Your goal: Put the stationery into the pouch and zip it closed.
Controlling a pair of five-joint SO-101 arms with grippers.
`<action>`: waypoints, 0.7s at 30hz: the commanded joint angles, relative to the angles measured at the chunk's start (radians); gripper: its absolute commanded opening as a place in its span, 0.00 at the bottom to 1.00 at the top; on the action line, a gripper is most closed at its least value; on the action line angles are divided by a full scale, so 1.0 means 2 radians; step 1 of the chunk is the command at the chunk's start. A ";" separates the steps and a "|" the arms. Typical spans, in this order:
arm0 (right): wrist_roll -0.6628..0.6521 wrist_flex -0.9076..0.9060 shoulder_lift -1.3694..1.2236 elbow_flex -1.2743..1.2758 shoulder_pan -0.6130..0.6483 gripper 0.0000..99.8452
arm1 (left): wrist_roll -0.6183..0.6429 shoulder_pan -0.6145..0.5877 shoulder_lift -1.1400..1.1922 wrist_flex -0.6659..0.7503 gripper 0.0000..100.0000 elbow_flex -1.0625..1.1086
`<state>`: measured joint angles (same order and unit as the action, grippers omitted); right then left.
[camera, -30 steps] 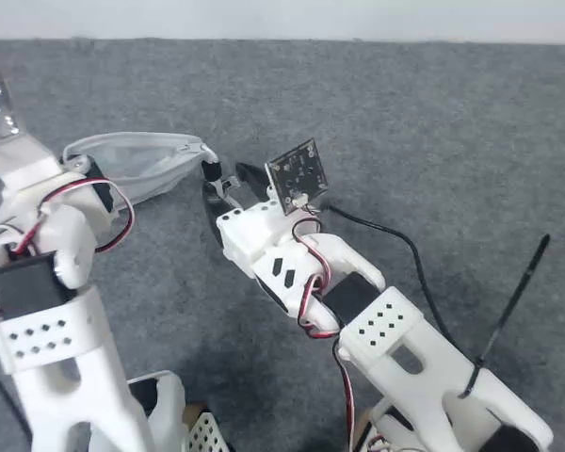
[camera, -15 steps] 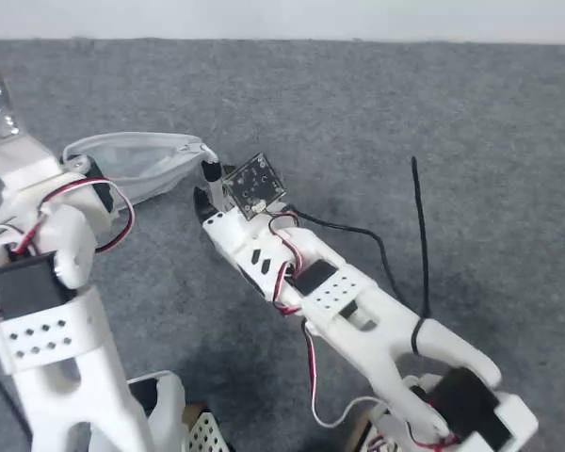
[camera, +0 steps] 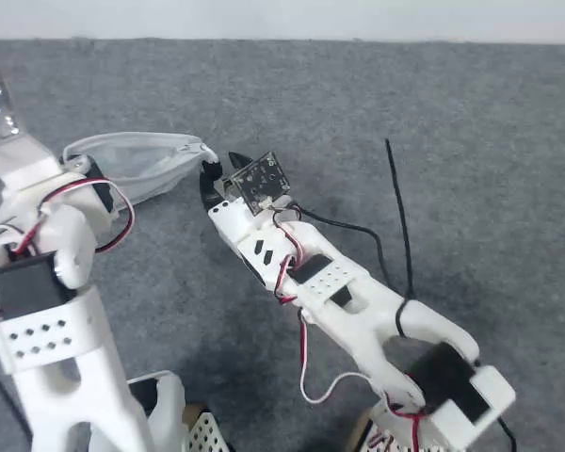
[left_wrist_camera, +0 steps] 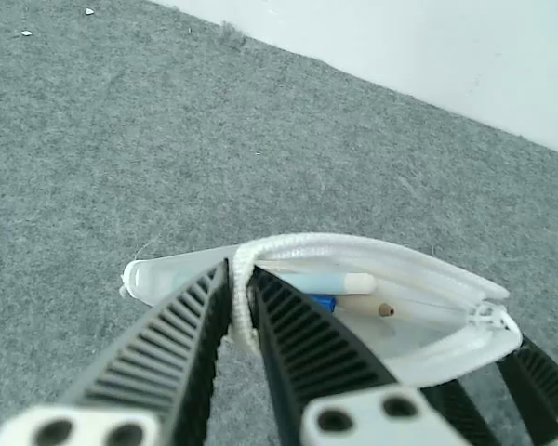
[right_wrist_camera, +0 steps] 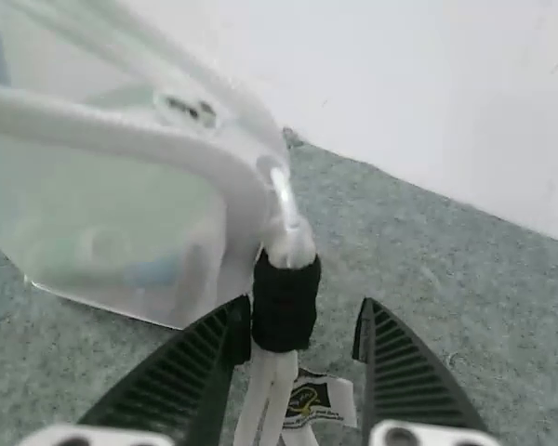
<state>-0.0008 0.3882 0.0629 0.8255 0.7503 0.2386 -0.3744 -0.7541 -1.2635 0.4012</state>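
The translucent white zip pouch point(camera: 137, 162) is held up above the grey carpeted table point(camera: 424, 113) in the upper left of the high view, its mouth gaping open. The left gripper point(left_wrist_camera: 240, 290) has its black ribbed jaws pinched narrow on the pouch's white zipper rim at one end, holding that end steady. Inside the pouch the left wrist view shows a white pen-like stick point(left_wrist_camera: 327, 282), a small blue item point(left_wrist_camera: 324, 303) and a wooden pencil tip point(left_wrist_camera: 383, 309), so the loading part of the task looks done as far as these pictures tell. What is left is the zipping. The right gripper point(right_wrist_camera: 298, 339), just right of the pouch's end near the centre of the high view, has its jaws parted around the black zipper pull point(right_wrist_camera: 285, 302): the pull rests against one finger point(right_wrist_camera: 205, 358) while the other stands clear of it, so it is not yet clamped. Closing on the pull and drawing it along the rim toward the held end remain to be done.
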 commanded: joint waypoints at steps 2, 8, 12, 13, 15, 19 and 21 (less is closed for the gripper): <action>-0.037 0.016 -0.010 -0.046 -0.007 0.17 | -0.001 -0.001 0.004 0.000 0.01 0.013; -0.077 0.016 0.007 -0.044 -0.007 0.17 | -0.001 -0.001 0.004 0.000 0.01 0.013; -0.081 0.016 0.011 -0.044 -0.007 0.17 | -0.001 -0.001 0.004 0.000 0.01 0.013; -0.081 0.016 0.011 -0.044 -0.007 0.17 | -0.001 -0.001 0.004 0.000 0.01 0.013; -0.081 0.017 0.016 -0.044 -0.007 0.17 | -0.001 -0.001 0.004 0.000 0.01 0.013; -0.081 0.017 0.040 -0.032 -0.006 0.17 | -0.001 -0.001 0.004 0.000 0.01 0.013; -0.081 0.016 0.052 -0.028 -0.005 0.17 | -0.001 -0.001 0.004 0.000 0.01 0.013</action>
<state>-0.1496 0.3959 0.0506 0.7994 0.7503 0.2386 -0.3744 -0.7541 -1.2635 0.4012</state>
